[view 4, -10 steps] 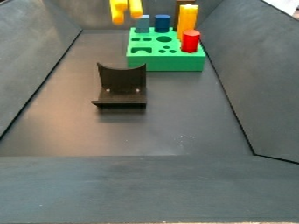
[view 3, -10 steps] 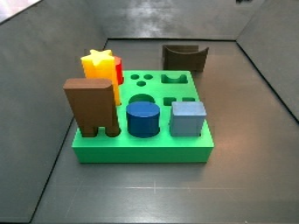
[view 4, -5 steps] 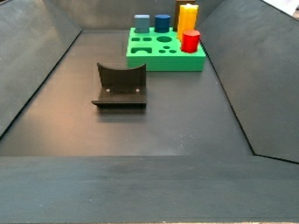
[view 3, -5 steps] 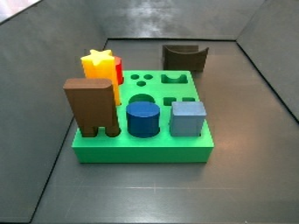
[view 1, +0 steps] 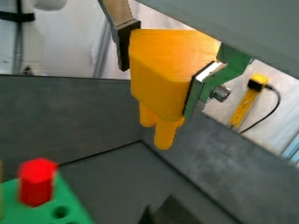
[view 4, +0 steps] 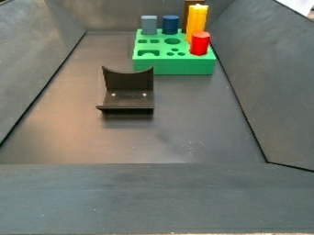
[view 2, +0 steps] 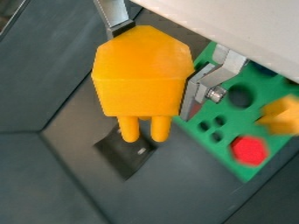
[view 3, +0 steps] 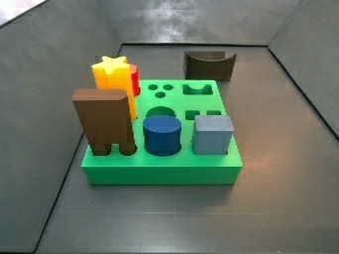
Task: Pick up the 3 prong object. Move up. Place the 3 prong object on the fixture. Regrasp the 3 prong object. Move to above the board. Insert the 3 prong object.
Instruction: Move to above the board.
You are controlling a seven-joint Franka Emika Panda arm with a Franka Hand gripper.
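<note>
**Gripper carrying the 3 prong object above the floor; side views show only the board and fixture**

Both wrist views show the gripper [view 1: 163, 74] closed on the 3 prong object [view 1: 163, 74], an orange-yellow block held between the silver fingers [view 2: 208, 83] with its round prongs pointing down. In a wrist view the prongs hang over the dark fixture [view 2: 128, 149], with clear air between them, and the green board [view 2: 239, 114] lies to one side, its small round holes and a red peg [view 2: 247, 150] visible. The red peg [view 1: 38, 179] and a corner of the board also show in a wrist view, along with a yellow post with a black cable [view 1: 247, 101] beyond the enclosure wall.

Neither side view shows the gripper or the held block. One side view shows the board [view 3: 166, 171] in the middle of the floor, carrying a tall brown two-legged block [view 3: 103, 121], a yellow star block [view 3: 114, 71], a blue cylinder [view 3: 162, 134] and a grey-blue cube [view 3: 213, 134], with the fixture [view 3: 209, 65] behind it near the back wall. In a side view the fixture [view 4: 125, 90] stands nearer the camera, well apart from the board [view 4: 172, 53] at the far end.
</note>
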